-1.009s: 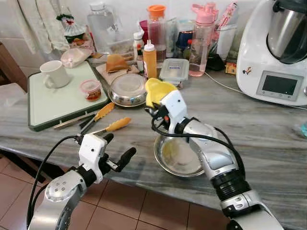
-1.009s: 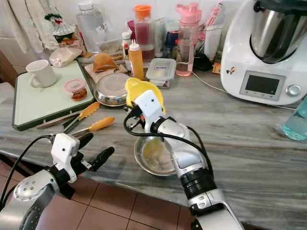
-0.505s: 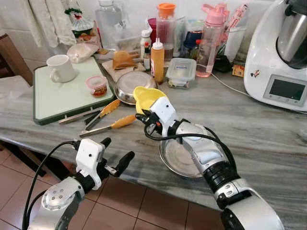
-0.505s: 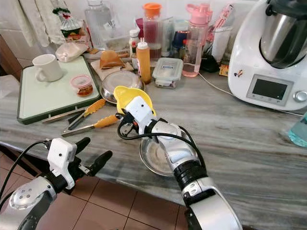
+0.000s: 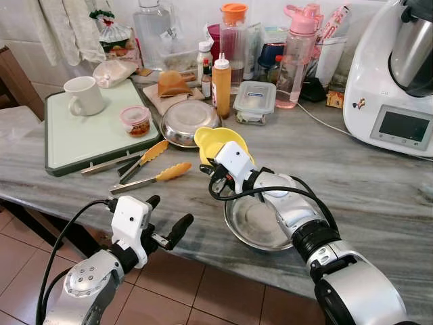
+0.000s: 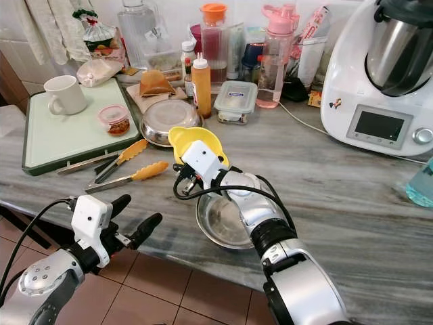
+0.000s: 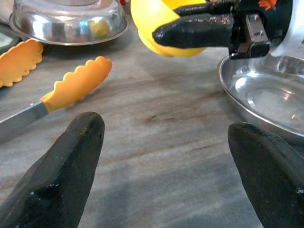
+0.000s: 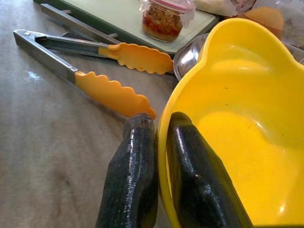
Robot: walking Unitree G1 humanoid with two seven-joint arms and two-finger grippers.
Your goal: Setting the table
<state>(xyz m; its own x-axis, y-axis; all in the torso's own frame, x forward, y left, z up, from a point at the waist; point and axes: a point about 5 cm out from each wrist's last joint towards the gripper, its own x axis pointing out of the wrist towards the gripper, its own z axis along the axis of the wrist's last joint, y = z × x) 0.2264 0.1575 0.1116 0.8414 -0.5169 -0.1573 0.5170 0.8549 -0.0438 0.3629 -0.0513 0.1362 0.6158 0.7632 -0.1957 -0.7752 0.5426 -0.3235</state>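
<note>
While pinching the rim of the yellow bowl (image 8: 237,118) between both fingers (image 8: 135,175), one outside the wall and one inside, right gripper (image 5: 215,161) sits above the counter (image 5: 365,183), holding that bowl tilted and off the marble. Just behind the bowl, touching or nearly so: a steel bowl (image 5: 187,123). Directly under the right forearm, nearer the counter's front edge: a shallow steel dish (image 5: 260,223), bare inside. Off the gripper's left side, flat on the marble: tongs (image 5: 147,169) with orange tips, the tips pointing toward the yellow bowl. Beyond the tongs, a green tray (image 5: 74,139) carrying a white mug (image 5: 82,95) and a small jar (image 5: 137,120) with a pink lid. Farther back along the wall, a mustard bottle (image 5: 221,86), a lidded glass box (image 5: 256,100), a pink bottle (image 5: 300,54) and, well to the right, a white kitchen machine (image 5: 396,74). Left gripper (image 5: 166,218) hovering just above the marble near the counter's front edge, fingers (image 7: 61,175) spread wide, grasping nothing, pointed toward the tong tips and the yellow bowl.
</note>
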